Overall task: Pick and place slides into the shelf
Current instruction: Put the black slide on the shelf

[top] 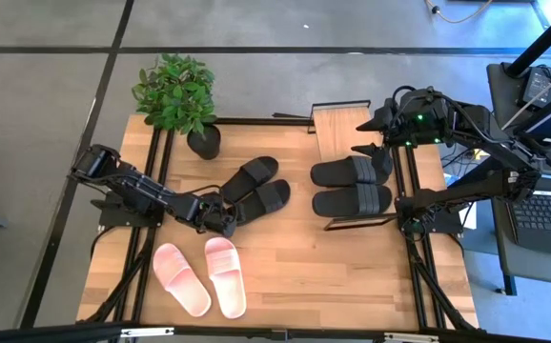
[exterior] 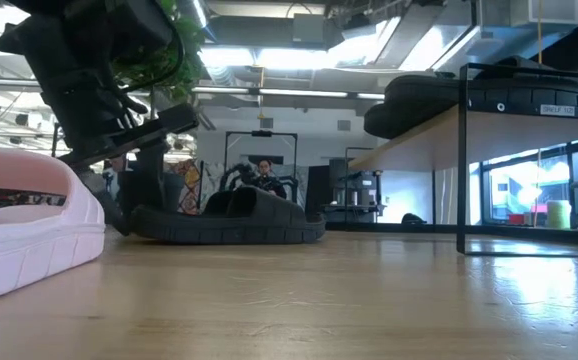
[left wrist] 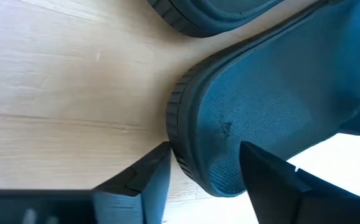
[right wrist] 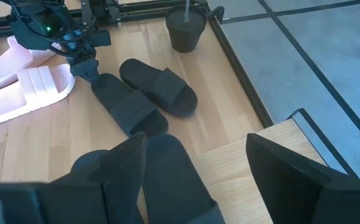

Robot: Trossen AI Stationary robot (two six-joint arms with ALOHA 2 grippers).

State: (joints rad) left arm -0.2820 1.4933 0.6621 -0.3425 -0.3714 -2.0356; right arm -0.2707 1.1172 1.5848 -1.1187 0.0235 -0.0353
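Two black slides lie sole-down mid-table, one (top: 250, 175) farther and one (top: 264, 197) nearer. My left gripper (top: 226, 217) is low at the nearer slide's heel, open, with a finger on either side of the heel rim (left wrist: 186, 143). Two more black slides (top: 352, 171) (top: 352, 201) lie on the shelf (top: 335, 124) at the table's right. My right gripper (top: 371, 152) hovers open above them, over one shelf slide (right wrist: 167, 180) in its wrist view. Two pink slides (top: 180, 278) (top: 226, 276) rest near the near edge. My left gripper straddles the heel end (left wrist: 186, 143) of the nearer black slide, coming low from the table's left. One finger (left wrist: 146, 180) is outside the sole on the table and the other (left wrist: 273, 180) is over the footbed. Whether they touch it, I cannot tell. The slide lies flat on the table.
A potted plant (top: 175, 95) stands at the far left, close behind the farther black slide. The shelf's thin black frame (exterior: 461, 160) rises at the right. Bare wood lies between the pink slides and the shelf (top: 352, 267). A person sits in the room beyond (exterior: 261, 172).
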